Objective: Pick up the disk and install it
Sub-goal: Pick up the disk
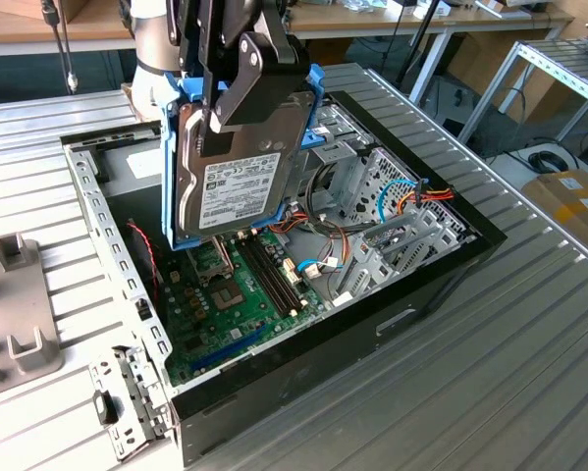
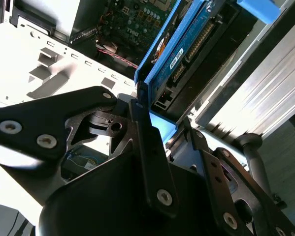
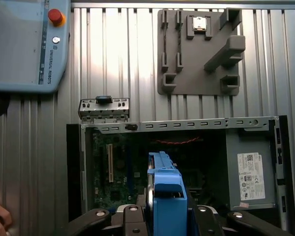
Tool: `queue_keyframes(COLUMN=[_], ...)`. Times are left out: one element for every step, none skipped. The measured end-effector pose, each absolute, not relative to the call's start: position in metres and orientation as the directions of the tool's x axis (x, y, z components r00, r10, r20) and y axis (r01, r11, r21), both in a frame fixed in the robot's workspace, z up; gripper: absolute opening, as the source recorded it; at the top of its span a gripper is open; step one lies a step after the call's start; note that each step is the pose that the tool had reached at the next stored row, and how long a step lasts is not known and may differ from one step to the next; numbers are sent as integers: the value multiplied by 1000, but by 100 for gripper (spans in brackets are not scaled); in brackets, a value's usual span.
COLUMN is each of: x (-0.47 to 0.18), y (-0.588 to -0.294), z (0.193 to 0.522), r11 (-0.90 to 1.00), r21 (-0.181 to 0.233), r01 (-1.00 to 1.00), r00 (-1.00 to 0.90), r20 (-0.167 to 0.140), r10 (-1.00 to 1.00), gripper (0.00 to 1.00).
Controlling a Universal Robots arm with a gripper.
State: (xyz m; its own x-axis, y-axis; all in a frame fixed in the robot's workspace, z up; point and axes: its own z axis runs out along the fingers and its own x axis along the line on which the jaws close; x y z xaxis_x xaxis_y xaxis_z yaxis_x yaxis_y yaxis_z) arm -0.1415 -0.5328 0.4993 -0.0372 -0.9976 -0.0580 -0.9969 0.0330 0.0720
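While the black two-fingered gripper (image 1: 242,93) is clamped tight on its top edge, we see the flat, silver-metal disk in its blue plastic frame (image 1: 237,182) hanging upright above the green motherboard (image 1: 225,319), over the far half of the open black computer case (image 1: 401,304).

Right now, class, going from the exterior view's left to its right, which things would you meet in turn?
Grey fixture plate → small metal bracket → the disk, gripped by the tool → metal drive cage → cardboard box.
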Motion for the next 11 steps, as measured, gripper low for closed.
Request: queue_keyframes(x=[-141, -141, -141, -141, -141, -141, -141, -141, -141, -141, -141], y=[-535, -536, -536, -536, -536, -537, -537, -537, -538, -538, -538], z=[499, 499, 499, 499, 499, 499, 499, 499, 499, 499, 499], r11=[33, 33, 33, 33, 33, 33, 33, 33, 33, 33, 33], r21=[72, 72, 72, 72, 72, 72, 72, 72, 72, 72, 72], r01=[-997, -997, -997, -997, -997, -997, -997, -997, -997, -997, -997], r00=[-37, -37, -37, -37, -37, -37, -37, -37, -37, -37, -37], r20=[-58, -58, -58, -58, -58, -58, -58, -58, -58, -58, -58], r10=[-998, -998, -998, -998, -998, -998, -998, -998, -998, -998, -998], gripper=[37, 37, 37, 37, 37, 37, 37, 37, 37, 37, 37])
